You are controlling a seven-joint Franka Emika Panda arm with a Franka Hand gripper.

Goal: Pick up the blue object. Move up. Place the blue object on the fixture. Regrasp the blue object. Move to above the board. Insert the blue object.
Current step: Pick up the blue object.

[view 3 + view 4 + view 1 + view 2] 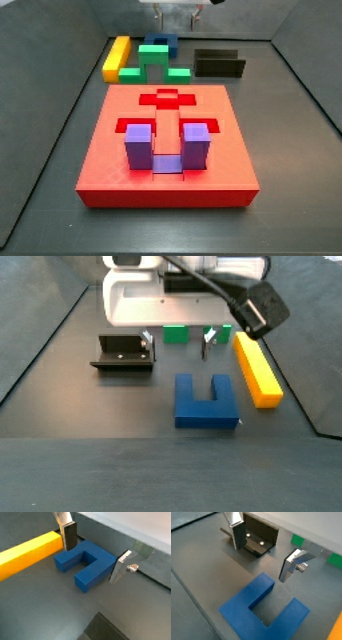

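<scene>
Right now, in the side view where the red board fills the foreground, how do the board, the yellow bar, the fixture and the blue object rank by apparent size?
1. the board, largest, though nearest the camera.
2. the yellow bar and the fixture: too alike to rank.
3. the blue object, smallest; it is far back, below the gripper.

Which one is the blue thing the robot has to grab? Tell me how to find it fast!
Find the big red board, then look past its far end to the floor by the back wall. Beside the long yellow bar lies the blue object, under the open end effector. It is the only dark blue U shape lying flat on the floor; the purple U stands in the board.
</scene>
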